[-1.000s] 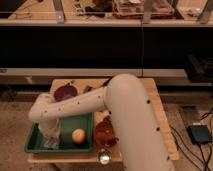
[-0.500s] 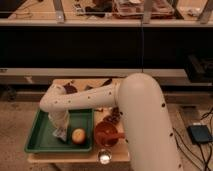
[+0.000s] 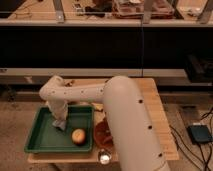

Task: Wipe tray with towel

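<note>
Evidently my end effector sat on the soft, limp towel toward the tray's twelve o'clock, its grip I couldn't tell; I'd pinch the bunched middle.

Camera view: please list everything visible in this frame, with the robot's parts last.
tray: one, green, on the left part of the table.
towel: one, grey, inside the tray under the gripper.
round fruit: one, orange-yellow, in the tray near its right wall.
bowl: one, reddish-brown, right of the tray, partly hidden by the arm.
small cup: one, pale, at the table's near edge.
table: one, light wood.
box: one, dark blue-grey, on the floor at right.
arm: one, white, reaching left over the table.
gripper: one, white, over the tray at the towel.
</note>
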You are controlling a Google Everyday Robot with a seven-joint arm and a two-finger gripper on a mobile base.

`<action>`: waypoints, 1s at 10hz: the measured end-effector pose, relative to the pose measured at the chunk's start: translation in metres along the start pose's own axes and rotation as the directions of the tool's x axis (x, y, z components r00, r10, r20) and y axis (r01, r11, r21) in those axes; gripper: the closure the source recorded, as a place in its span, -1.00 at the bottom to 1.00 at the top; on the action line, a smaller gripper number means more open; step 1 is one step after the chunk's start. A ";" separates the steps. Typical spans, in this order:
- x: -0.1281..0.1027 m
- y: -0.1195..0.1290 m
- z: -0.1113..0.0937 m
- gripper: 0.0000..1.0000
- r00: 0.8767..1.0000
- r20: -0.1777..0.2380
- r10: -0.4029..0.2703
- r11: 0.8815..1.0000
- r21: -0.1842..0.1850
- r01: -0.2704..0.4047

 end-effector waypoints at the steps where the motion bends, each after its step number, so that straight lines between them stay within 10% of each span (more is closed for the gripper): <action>1: -0.006 -0.016 -0.001 1.00 0.999 -0.003 -0.035 0.999 0.006 0.035; 5: -0.063 -0.037 0.004 1.00 0.991 0.024 -0.128 0.991 0.032 0.127; 10: -0.101 0.019 -0.001 1.00 0.998 0.023 -0.053 0.997 0.049 0.051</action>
